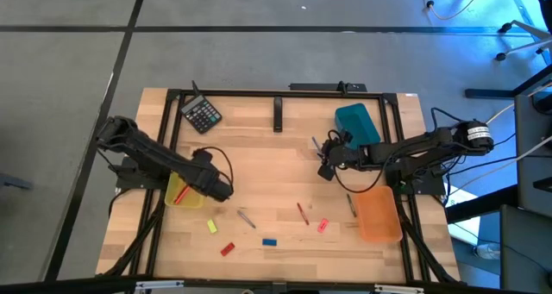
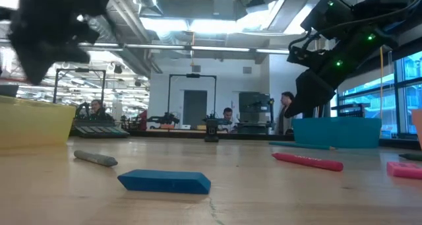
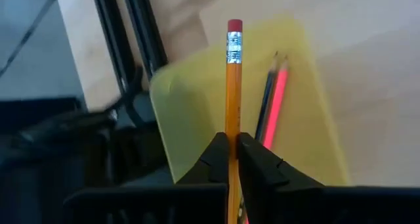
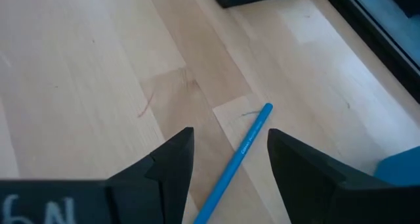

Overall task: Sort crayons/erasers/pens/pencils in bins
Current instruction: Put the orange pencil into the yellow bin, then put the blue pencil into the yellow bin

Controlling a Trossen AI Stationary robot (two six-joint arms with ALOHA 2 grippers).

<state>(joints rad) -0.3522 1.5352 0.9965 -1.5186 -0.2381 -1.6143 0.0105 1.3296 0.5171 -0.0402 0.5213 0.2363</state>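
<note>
Three bins stand on the wooden table [image 1: 259, 156]: the yellow bin [image 1: 183, 193] at about 9 o'clock from the table's middle, the teal bin [image 1: 357, 124] at about 2 o'clock, and the orange bin [image 1: 379, 215] at about 4 o'clock, close to the right edge. A black frame [image 1: 278, 93] runs along the far edge and down both sides, so free room for moving is mostly in the middle and toward the near edge.

Four erasers lie near the near edge, each apart from the others: the yellow eraser [image 1: 212, 227], the red eraser [image 1: 227, 249], the blue eraser [image 1: 269, 241] and the pink eraser [image 1: 323, 226]. Between them lie a grey stick [image 1: 247, 218] and a red stick [image 1: 302, 212], and one dark stick [image 1: 351, 205] lies just beside the orange bin. One black calculator [image 1: 201, 114] sits at 11 o'clock.

The left gripper [image 3: 232, 159] is above the yellow bin with its fingers clamped on an orange pencil [image 3: 232, 86], whose eraser end points away from the wrist. Inside this bin lie a pink stick [image 3: 275, 102] and a dark stick beside it, touching. What the other two bins hold, I cannot tell.

The right gripper [image 4: 230, 159] hangs near the teal bin, fingers apart, above a blue pencil [image 4: 241, 148] lying on the table.
</note>
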